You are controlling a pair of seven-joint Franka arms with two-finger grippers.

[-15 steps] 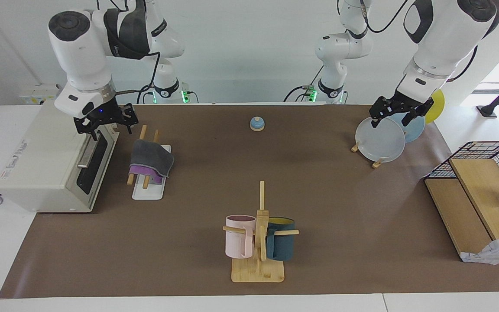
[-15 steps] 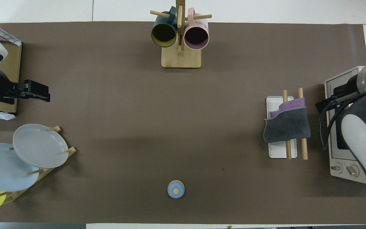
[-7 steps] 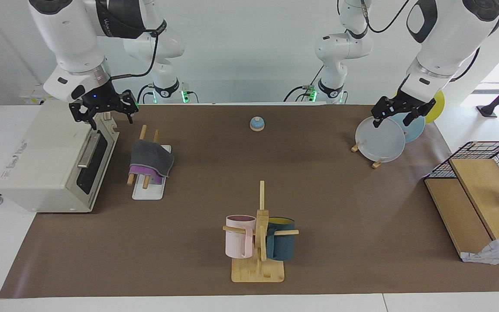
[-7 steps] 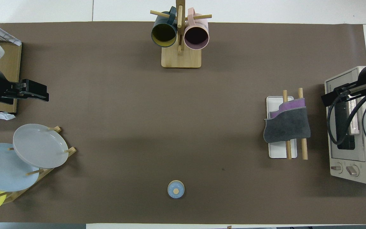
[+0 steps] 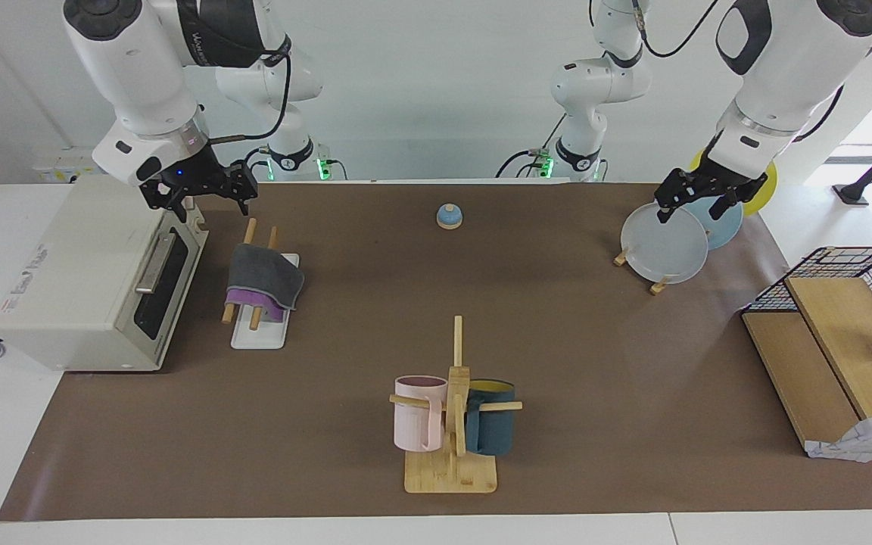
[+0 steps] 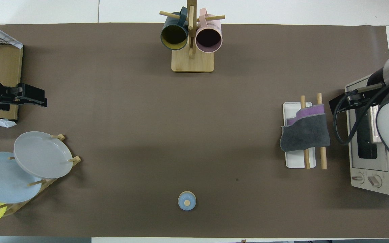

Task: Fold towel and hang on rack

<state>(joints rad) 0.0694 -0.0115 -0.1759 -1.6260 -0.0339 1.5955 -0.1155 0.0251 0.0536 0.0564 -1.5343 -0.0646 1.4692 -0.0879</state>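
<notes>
Towel (image 5: 263, 281) folded, draped over both rods of rack (image 5: 258, 333) near table's right-arm end, beside toaster oven (image 5: 88, 280); right gripper (image 5: 200, 195) and left gripper (image 5: 697, 198) raised, jaws spread, empty; task apparently done, nothing left.

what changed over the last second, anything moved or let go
The right claw, open and empty, rose from over the toaster oven and drifted a little toward the rack. The left claw, also open, stayed almost still over the plates. Nothing was gripped or released. The towel stayed draped over the rack's rods; mugs and bell unchanged.
</notes>
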